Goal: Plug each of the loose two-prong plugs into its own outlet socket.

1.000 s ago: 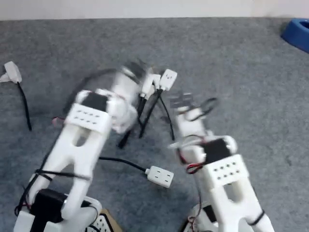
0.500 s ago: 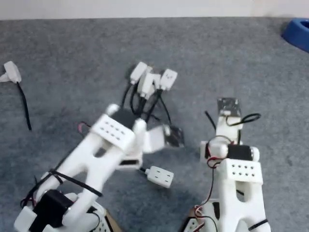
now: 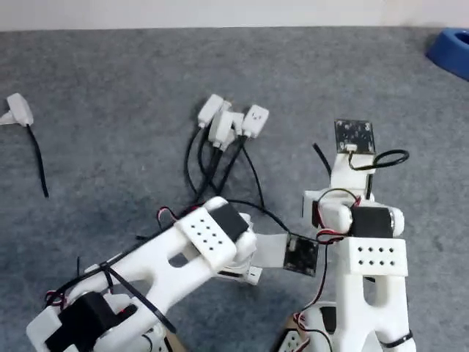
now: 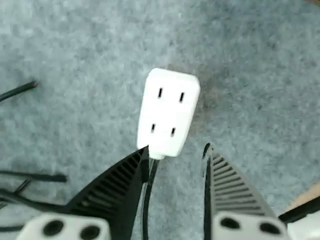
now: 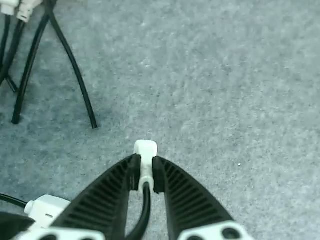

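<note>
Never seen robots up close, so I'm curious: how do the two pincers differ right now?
The left pincer is open, straddling the cord end of the white outlet block; the right pincer is shut on a small white plug. The left grips nothing; the right's plug trails a black cord. Both have black ribbed fingers.

The left hand (image 4: 175, 149) swung from the plug cluster (image 3: 231, 121) down over the outlet (image 4: 167, 112).

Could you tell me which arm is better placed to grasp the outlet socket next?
Left: the left pincer, open, straddles the cord end of the outlet socket, while the right pincer is shut on a plug.
</note>
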Motion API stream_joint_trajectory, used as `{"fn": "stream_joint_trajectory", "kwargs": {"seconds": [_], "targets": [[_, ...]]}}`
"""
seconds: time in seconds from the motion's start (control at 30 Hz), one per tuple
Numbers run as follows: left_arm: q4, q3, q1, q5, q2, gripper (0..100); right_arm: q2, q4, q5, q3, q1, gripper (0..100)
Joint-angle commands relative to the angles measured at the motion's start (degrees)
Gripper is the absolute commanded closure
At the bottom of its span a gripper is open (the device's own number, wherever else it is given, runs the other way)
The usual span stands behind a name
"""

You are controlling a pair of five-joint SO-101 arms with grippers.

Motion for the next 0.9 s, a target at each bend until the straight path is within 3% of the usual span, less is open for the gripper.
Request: {"fn": "stream_joint_trajectory", "kwargs": {"seconds": [0.0,0.2,0.57,0.87], "targets": [[-0.9,0.7,2.2,1.1,-0.2,82,-1.3,0.3,-0.9,-2.8,-0.7,99.2],[-1.7,3.3,5.8,2.9,-0.2,82,-1.3,0.0,-0.6,-2.8,1.8,99.2],[-14.6,2.4,3.2,2.6,12.2,82,-1.3,0.1,-0.5,-1.9,4.4,99.2],[-9.4,-5.3,2.7,2.7,17.5,82,-1.3,-0.1,-0.4,-1.0,4.3,99.2]]}}
